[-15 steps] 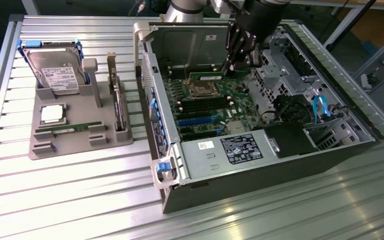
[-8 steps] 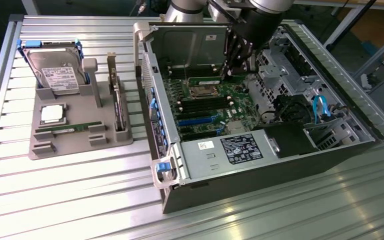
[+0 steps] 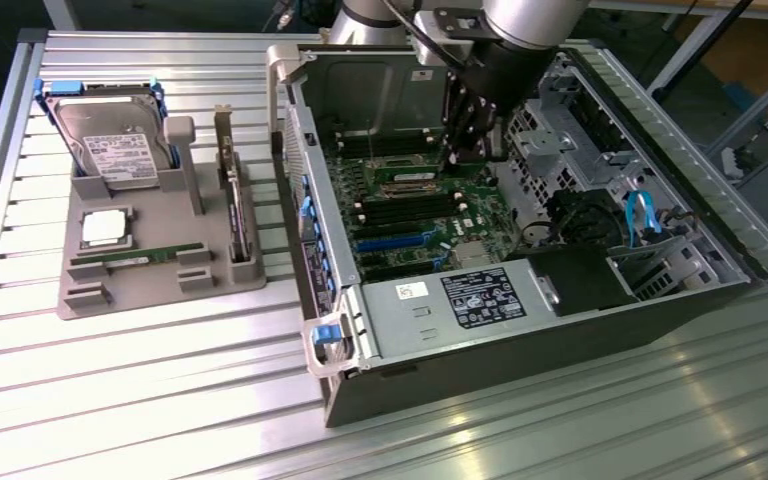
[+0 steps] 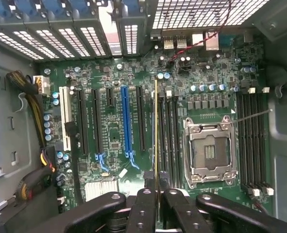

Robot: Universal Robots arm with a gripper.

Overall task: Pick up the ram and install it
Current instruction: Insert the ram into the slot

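The flat green circuit motherboard (image 4: 113, 138) bears one long blue plastic slot (image 4: 127, 121), the thin ram stick (image 4: 156, 126) shows a yellowish edge, and the ribbed metal table (image 3: 157, 400) gleams silver-grey

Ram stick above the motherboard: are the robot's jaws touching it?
Touching. The wrist view shows the ram edge-on, its end pinched between the jaws of the gripper, no gap either side.

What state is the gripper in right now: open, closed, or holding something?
Gripper: closed on the ram, which is held edge-on over the motherboard.
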